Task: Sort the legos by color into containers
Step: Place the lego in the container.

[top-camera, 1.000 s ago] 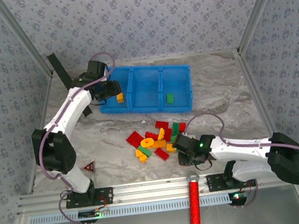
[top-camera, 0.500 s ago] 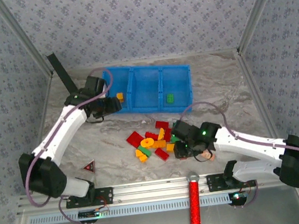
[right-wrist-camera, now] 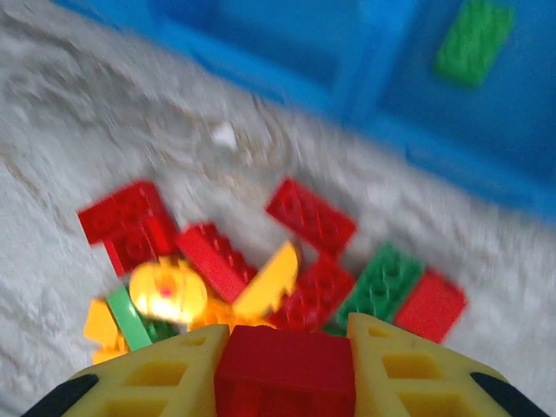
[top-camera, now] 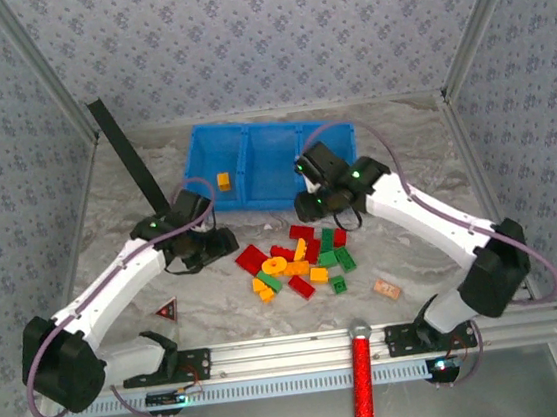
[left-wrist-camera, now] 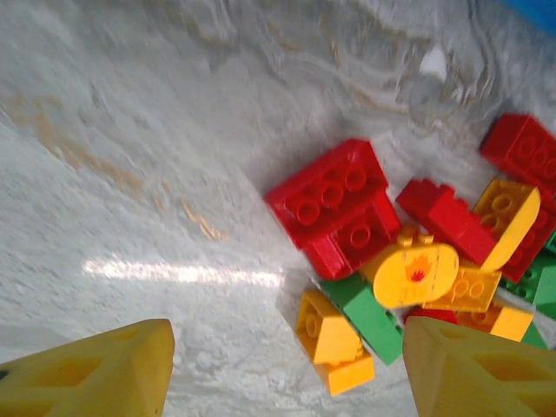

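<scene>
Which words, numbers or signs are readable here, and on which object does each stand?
No words or numbers can be read.
A small red-orange flame sign: on the rounded yellow piece.
Mark on the red-and-black triangle: too small to read.

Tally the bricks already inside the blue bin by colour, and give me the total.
Orange: 1, the orange brick in the blue bin's left compartment.
Green: 1, the green brick in the right compartment.
Red: 0 seen inside; one red brick is gripped in the right claw.
Total: 2.
</scene>
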Motion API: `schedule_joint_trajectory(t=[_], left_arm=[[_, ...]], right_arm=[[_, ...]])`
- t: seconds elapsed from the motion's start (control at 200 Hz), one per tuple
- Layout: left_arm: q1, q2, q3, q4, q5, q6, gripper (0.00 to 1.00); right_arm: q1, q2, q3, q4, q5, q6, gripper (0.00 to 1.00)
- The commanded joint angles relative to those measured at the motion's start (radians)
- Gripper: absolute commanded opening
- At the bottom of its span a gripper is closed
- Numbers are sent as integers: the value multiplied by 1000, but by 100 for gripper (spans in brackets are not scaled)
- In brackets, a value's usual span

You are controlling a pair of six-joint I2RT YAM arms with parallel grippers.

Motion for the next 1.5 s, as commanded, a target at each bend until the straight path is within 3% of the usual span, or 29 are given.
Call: schedule_joint_trajectory(t=[0.0,0.23,0.47,0.745,1.154,1.494], left_arm=[[-62,-17,-31,45,25,-113,71],[-179,7,-109,123,44,-229,70],[-280,66,-105,103,10,-189,68],[-329,146,-102,90,-21,-153,67],[-345,241,-77,101,-43,-135,67],[-346,278,-47,118,-24,-124,66]], right_arm=[[-5,98,140,51,66,-163,35],[-14,358,393,133,104,-271,35],[-44,598,588,130,44,-278,36],[-76,773,749,88,11,-255,37],[-98,856,747,94,-4,-233,42],[-106,845,637,122,3,-233,56]])
